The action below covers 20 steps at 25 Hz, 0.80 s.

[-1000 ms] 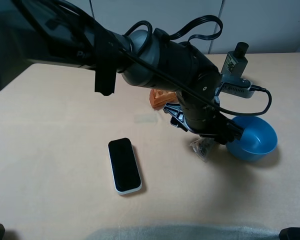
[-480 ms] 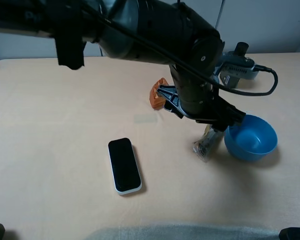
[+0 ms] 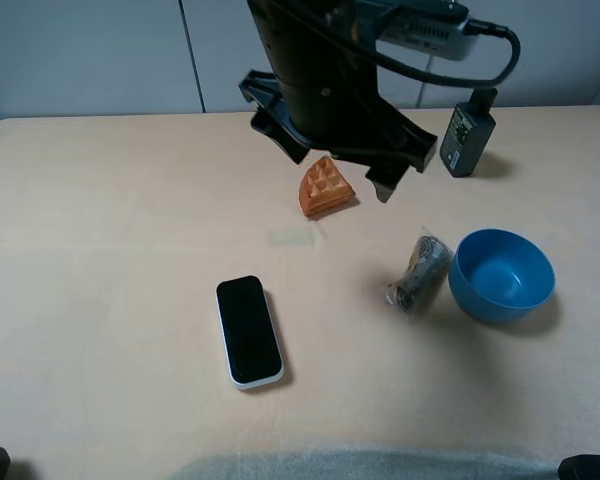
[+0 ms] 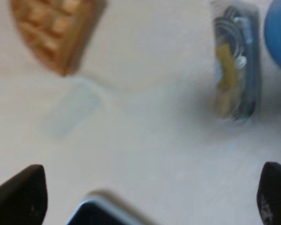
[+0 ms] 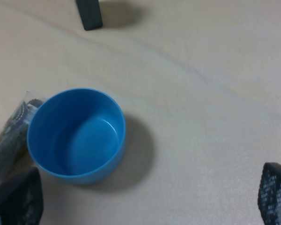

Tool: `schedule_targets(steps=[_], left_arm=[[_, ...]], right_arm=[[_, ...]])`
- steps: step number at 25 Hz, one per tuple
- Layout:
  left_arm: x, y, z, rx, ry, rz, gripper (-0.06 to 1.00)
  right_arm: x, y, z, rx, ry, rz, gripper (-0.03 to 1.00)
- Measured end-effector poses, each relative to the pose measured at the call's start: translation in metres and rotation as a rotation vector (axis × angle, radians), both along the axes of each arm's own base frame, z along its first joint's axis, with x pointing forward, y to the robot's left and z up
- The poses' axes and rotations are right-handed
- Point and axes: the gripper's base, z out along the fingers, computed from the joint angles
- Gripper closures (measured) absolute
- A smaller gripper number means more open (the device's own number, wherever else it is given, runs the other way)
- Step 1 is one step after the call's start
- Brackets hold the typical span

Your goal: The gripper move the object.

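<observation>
1. Fingers [image 4: 19,197] of the left gripper [image 4: 150,199] stood wide apart in the left wrist view, one dark tip at each lower corner, and nothing was between them.
2. Fingers [image 5: 18,199] of the right gripper [image 5: 147,199] were also spread wide in the right wrist view, and they held nothing.
3. From the high camera the left gripper [image 3: 380,165] hung above the table [image 3: 110,220], over the area behind the waffle [image 3: 326,187]; the right gripper did not show in this view.
4. Under the left gripper the packet [image 4: 235,61] lay flat on the table, free of both grippers; it was clear and crinkled, with dark and yellowish contents.
5. The packet [image 3: 419,272] lay just beside the blue bowl [image 3: 502,275], on its left side in the high view; I cannot tell if the two were touching.
6. The bowl [image 5: 76,135] stood upright and empty, with the packet [image 5: 9,133] at its rim.
7. The waffle [image 4: 54,30] was apart from the packet, further back on the table.
8. A phone [image 3: 248,331] lay face up, well to the left of the packet.
9. A dark bottle [image 3: 467,133] stood upright behind the bowl.
</observation>
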Motion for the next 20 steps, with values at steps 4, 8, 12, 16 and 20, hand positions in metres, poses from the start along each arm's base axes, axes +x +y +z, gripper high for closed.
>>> schedule_targets(steps=[4, 8, 12, 16, 20], left_arm=[[0.001, 0.026, 0.029, 0.029, -0.032, -0.029, 0.03], [-0.002, 0.049, 0.056, 0.032, -0.068, -0.042, 0.02], [-0.010, 0.069, 0.080, 0.044, -0.101, -0.064, -0.02], [-0.023, 0.087, 0.098, 0.072, -0.112, -0.082, -0.04], [-0.034, 0.098, 0.117, 0.043, -0.155, -0.095, -0.04]], right_arm=[[0.000, 0.000, 0.000, 0.000, 0.000, 0.000, 0.28], [0.000, 0.000, 0.000, 0.000, 0.000, 0.000, 0.28], [0.000, 0.000, 0.000, 0.000, 0.000, 0.000, 0.28], [0.000, 0.000, 0.000, 0.000, 0.000, 0.000, 0.28], [0.000, 0.000, 0.000, 0.000, 0.000, 0.000, 0.28]])
